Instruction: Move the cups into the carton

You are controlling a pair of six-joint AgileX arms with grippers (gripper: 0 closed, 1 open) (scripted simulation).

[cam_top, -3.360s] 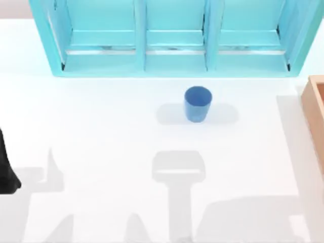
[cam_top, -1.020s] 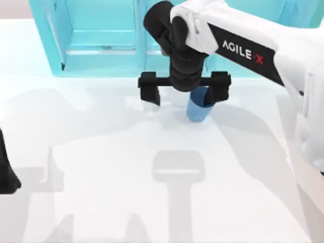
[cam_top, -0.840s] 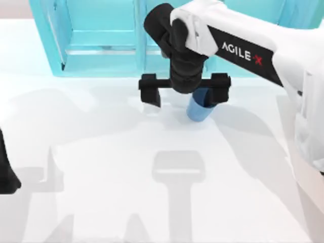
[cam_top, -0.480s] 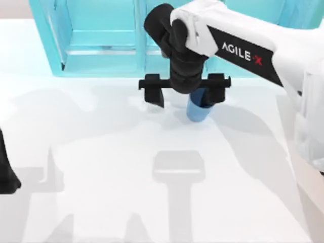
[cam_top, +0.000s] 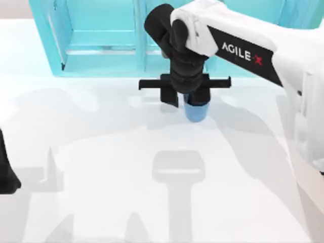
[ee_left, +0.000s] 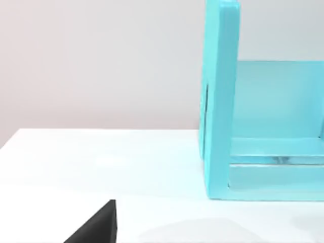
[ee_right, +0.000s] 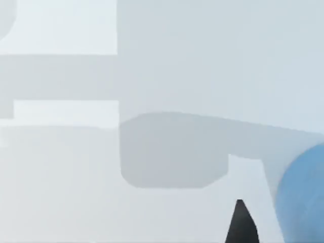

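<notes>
right tool seemingly clamps blue cup

Pale table surface crossed by blocky grey shadows; a rounded blue cup sits at the frame's edge; just beside it, one dark pointed fingertip rises.

Right arm reaching across, right gripper pointing down — fingers narrowed, left arm parked at left edge
</notes>
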